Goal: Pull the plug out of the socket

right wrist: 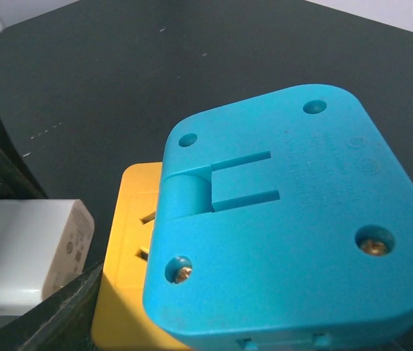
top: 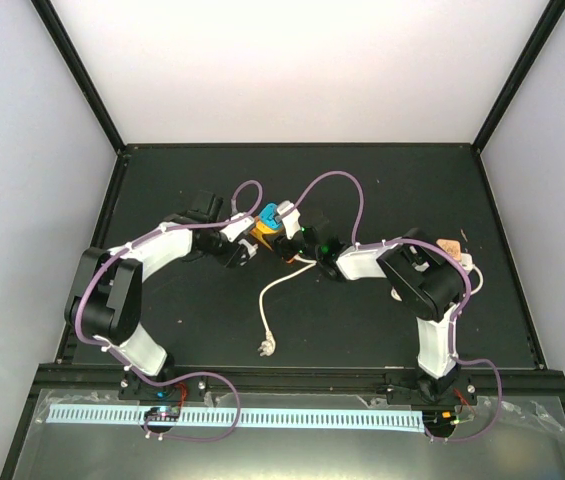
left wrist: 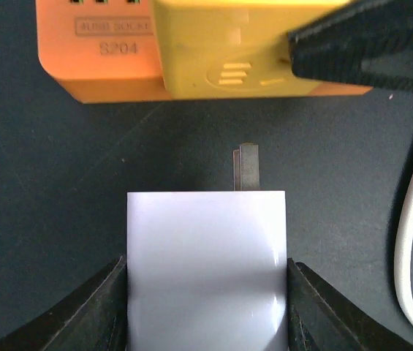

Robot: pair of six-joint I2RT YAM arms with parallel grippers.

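Observation:
The white plug (left wrist: 206,270) sits between the pads of my left gripper (left wrist: 206,296), which is shut on its two sides. Its metal prongs (left wrist: 246,167) are bare and point at the socket (left wrist: 191,58), with a gap of dark mat between them. The socket is a yellow and orange block with a blue adapter (right wrist: 294,234) on top. In the right wrist view the yellow socket (right wrist: 127,256) shows empty slots, and the plug (right wrist: 31,248) lies to its left. My right gripper (top: 290,240) is shut on the socket; one black finger (left wrist: 367,51) presses its side.
A loose white cable (top: 274,290) curls over the black mat toward the near edge and ends in a small connector (top: 264,347). It also runs down the right side in the left wrist view, as the cable (left wrist: 411,248). A pinkish object (top: 450,246) lies beside the right arm.

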